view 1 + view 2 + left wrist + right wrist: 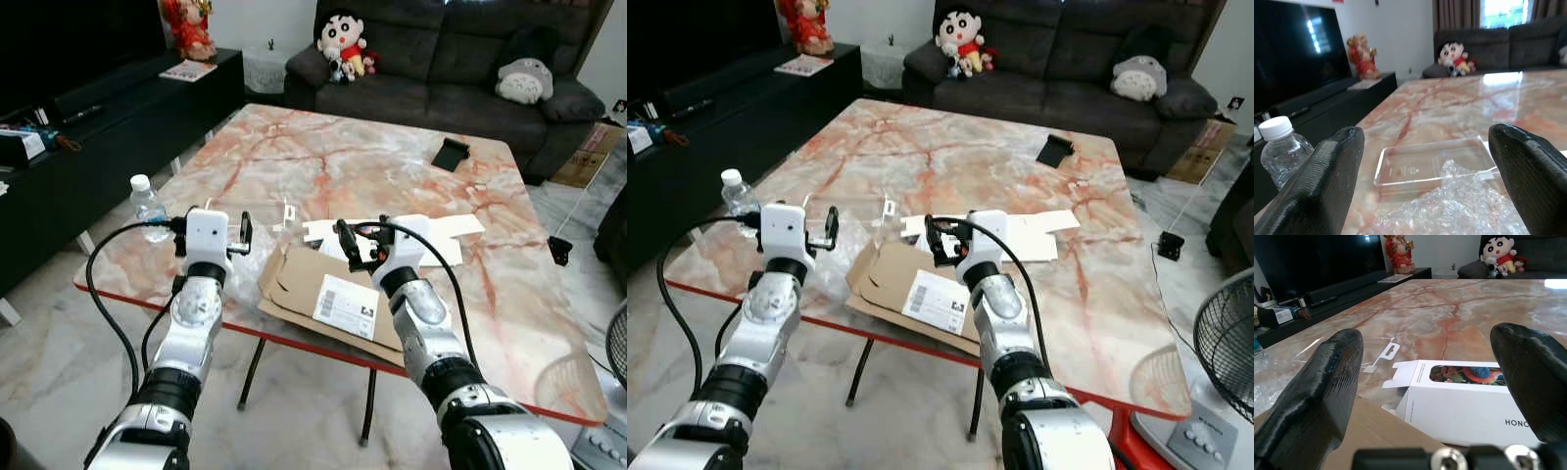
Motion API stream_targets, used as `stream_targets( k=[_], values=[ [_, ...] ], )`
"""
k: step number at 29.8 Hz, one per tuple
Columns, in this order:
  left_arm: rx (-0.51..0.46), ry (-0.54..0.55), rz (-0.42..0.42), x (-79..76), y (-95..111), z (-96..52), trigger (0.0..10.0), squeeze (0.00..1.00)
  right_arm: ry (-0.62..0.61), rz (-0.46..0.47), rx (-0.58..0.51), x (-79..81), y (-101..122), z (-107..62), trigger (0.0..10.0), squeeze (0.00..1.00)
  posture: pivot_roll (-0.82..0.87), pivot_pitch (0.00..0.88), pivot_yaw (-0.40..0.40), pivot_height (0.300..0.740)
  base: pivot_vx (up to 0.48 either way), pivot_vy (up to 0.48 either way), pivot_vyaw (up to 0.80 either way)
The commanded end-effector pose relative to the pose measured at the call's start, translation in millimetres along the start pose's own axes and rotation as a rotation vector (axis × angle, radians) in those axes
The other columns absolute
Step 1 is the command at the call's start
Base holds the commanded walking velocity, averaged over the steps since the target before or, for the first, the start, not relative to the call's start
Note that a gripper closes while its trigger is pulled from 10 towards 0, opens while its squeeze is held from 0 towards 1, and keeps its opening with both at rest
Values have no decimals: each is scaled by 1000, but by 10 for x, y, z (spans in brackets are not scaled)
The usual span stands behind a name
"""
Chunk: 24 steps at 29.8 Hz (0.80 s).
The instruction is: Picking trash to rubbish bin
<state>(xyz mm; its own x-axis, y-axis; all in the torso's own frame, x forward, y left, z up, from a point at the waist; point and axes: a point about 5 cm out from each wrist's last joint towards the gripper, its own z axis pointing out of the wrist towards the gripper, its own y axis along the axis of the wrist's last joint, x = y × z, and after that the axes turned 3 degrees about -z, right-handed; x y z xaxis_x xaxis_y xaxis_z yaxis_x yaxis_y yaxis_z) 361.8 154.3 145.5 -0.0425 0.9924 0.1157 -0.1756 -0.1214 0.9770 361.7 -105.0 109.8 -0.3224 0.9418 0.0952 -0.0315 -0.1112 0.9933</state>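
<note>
Marble-topped, our table (pixel 323 147) sits before a dark sofa and carries the trash along its near edge. We hold both grippers over that edge with fingers spread apart and empty: left gripper (pixel 241 233) above the bubble wrap (pixel 1459 210), right gripper (pixel 351 245) above the flattened cardboard (pixel 304 279). Past the cardboard lies the white box (pixel 1459 399), printed "HON…"; the cardboard's label is unreadable. We judge a low, square approach best, pinching 1 piece at a time.

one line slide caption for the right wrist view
Open right gripper hovers over flattened brown cardboard, facing a white Honor box on the marble table.
</note>
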Motion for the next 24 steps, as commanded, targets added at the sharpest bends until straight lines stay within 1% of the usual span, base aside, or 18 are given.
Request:
stream_targets(
  k=[1,3,7,11,12,13,16,20,21,24],
  values=[
    [29,7,40,9,34,86,10000,0,4,-5,-2,-12,21,5,10000,0,10,0,-90,740,0,0,0],
    [24,8,36,4,66,115,10000,0,4,-6,-3,-16,19,1,10000,0,8,0,-91,740,0,0,0],
    [49,1,45,-29,87,169,10000,0,-1,-6,-1,-33,11,-10,10000,0,6,0,-93,740,0,0,0],
    [110,2,46,-63,19,177,10000,0,3,-7,3,-28,-3,-20,10000,0,2,0,-98,740,0,0,0],
    [151,5,25,-88,-36,159,10000,0,6,-7,5,-27,-7,-22,10000,0,2,0,-100,740,0,0,0],
    [168,4,16,-100,-60,150,10000,0,6,-7,6,-27,-8,-22,10000,0,2,0,-100,740,0,0,0],
    [218,-14,14,-150,-165,92,10000,0,11,-8,10,-20,-16,-24,10000,0,0,0,-102,740,0,0,0],
    [236,-27,2,-180,-211,60,10000,0,13,-8,11,-18,-18,-25,10000,0,0,0,-102,740,0,0,0],
    [261,-28,-5,-189,-248,40,10000,0,14,-8,11,-15,-19,-25,10000,0,-2,0,-99,740,0,0,0],
    [287,-25,-4,-187,-293,12,10000,0,15,-7,10,-10,-20,-26,10000,0,-2,0,-99,740,0,0,0]
  ],
)
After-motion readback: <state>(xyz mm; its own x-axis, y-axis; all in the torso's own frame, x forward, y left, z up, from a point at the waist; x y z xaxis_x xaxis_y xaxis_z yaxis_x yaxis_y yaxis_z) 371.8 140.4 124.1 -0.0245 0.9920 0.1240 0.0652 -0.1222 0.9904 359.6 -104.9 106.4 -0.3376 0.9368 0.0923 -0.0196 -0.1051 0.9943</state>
